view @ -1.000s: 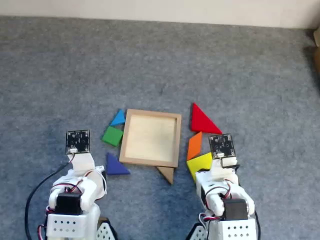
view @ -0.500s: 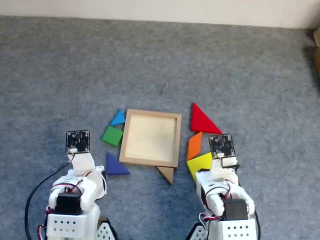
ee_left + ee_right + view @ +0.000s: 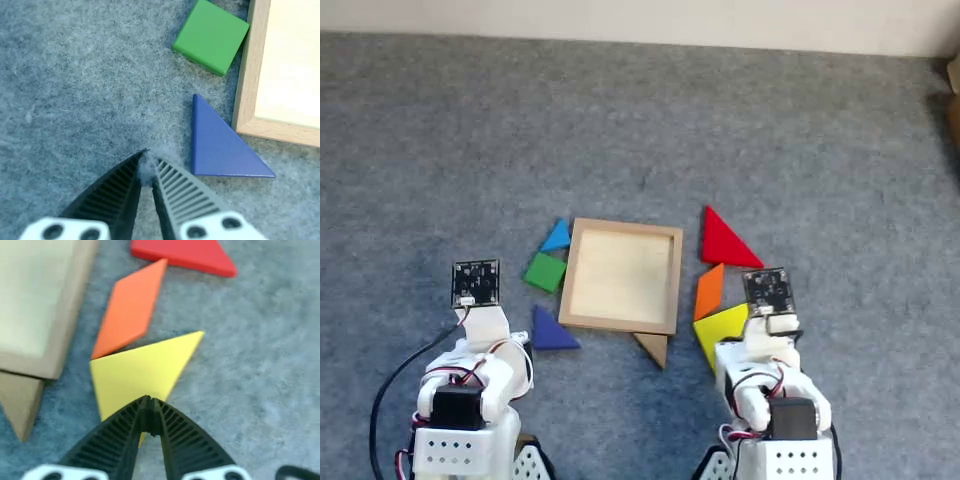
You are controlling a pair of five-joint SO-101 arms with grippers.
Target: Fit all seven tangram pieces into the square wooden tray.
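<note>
Left pincer (image 3: pixel 146 170), tips together, hangs beside the blue triangle (image 3: pixel 217 147), the wooden tray (image 3: pixel 625 229) lies mid-surface (image 3: pixel 770 130) toward the near edge, and right pincer (image 3: pixel 150 415), likewise closed, hovers over the yellow triangle (image 3: pixel 142 372).

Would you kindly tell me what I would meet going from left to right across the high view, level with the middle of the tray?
green square → wooden tray → orange parallelogram

No readable text, labels or numbers.
</note>
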